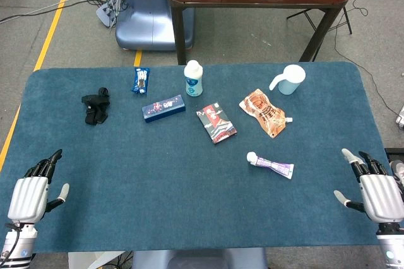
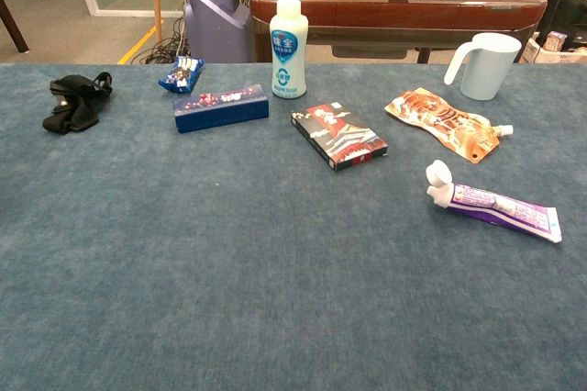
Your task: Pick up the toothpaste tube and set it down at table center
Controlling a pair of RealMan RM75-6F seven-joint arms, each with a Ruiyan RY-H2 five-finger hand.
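Head view alone records our two hands; chest view frames only the tabletop and its goods. Our left hand (image 1: 30,196) hovers over the near left corner of the blue table (image 1: 158,187), fingers apart and extended toward the far side, grasping nothing. Our right hand (image 1: 377,193) mirrors it at the near right corner, likewise spread and empty.

Toothpaste tube (image 1: 271,165), white cap and purple-and-white body, lies flat right of table center, cap pointing left, well apart from both hands; chest view shows its print (image 2: 495,206), too small for us to read.

Other entries:
- white bottle (image 2: 288,48), upright at the far middle, blue label with Chinese characters legible only in chest view;
- dark blue box (image 2: 221,106), left of the bottle;
- red-and-black box (image 2: 338,137), near center;
- orange pouch (image 2: 445,121), with spout, right of that box;
- pale blue cup (image 2: 488,65), far right, handle to the left;
- blue snack packet (image 2: 182,73), far left of the bottle;
- black bundle (image 2: 75,101), far left.
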